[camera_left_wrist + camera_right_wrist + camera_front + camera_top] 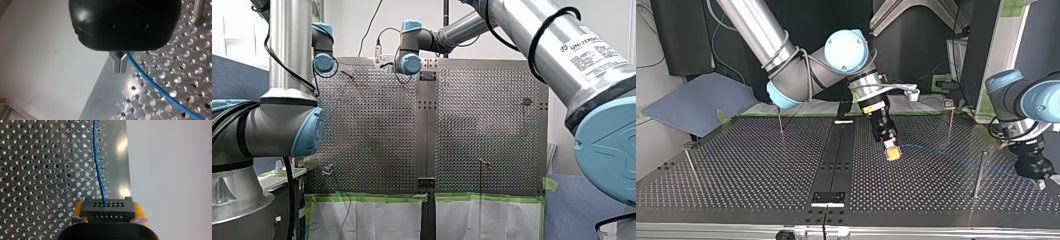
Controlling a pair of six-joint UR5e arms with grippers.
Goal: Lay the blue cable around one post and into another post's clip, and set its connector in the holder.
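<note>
The blue cable [956, 156] runs just over the perforated table [746, 165] between my two grippers. In the right wrist view the cable [97, 165] ends in a black connector [108, 213]. My right gripper [108, 205] is shut on that connector, one yellow pad on each side. In the top view the right gripper [892, 151] hangs over the table's middle. My left gripper [120, 67] has its metal fingers shut on the cable [160, 92]. It sits low near the table's right edge in the top view [1040, 181].
Thin posts stand on the table: one with a clip head [949, 107] at the back right, one [978, 175] close to my left gripper, and two more on the left half [781, 122] [691, 167]. A dark strip [836, 160] runs down the table's middle.
</note>
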